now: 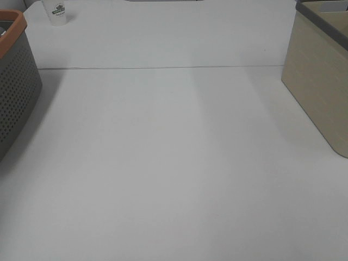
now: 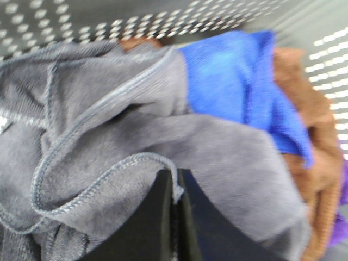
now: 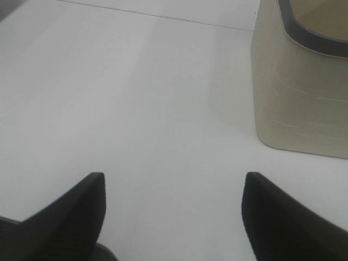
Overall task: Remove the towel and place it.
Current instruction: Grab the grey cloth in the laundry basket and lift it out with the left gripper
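Although the high view showed no arm, the grey basket (image 1: pixel 16 92) stood at the left of the table (image 1: pixel 174 163). In the left wrist view, the left gripper (image 2: pixel 175 175) was closed, pinching a hem of the grey towel (image 2: pixel 109 136), which lay in the basket beside a blue cloth (image 2: pixel 234 76). In the right wrist view, the right gripper (image 3: pixel 174 182) hung wide open, holding nothing. The grasp seemed made; the next move called for a lift clear of the other cloths.
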You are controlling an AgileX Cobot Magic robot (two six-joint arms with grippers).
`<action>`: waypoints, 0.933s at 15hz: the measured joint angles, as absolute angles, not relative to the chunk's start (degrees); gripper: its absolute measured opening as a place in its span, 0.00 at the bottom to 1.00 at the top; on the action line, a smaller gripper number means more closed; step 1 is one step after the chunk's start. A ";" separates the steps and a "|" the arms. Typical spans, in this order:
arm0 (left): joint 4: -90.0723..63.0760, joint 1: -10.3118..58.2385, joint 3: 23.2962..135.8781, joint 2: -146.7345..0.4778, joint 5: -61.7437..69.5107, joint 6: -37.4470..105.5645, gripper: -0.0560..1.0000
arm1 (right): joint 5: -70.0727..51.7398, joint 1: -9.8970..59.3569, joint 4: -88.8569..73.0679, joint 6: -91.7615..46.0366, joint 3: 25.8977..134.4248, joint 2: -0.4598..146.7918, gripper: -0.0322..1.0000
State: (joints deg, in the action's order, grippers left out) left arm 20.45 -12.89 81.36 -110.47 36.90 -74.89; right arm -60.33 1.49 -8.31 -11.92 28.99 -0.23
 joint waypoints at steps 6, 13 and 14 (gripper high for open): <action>20.51 -12.89 81.36 -103.42 33.12 -72.59 0.05 | -60.33 1.49 -8.31 -11.92 28.99 -0.23 0.71; 20.51 -12.89 81.36 -89.73 21.31 -65.09 0.05 | -60.33 1.49 -8.31 -11.92 28.99 -0.23 0.71; 20.51 -12.89 81.36 -88.06 17.99 -65.03 0.05 | -60.33 1.49 -8.31 -11.92 28.99 -0.23 0.71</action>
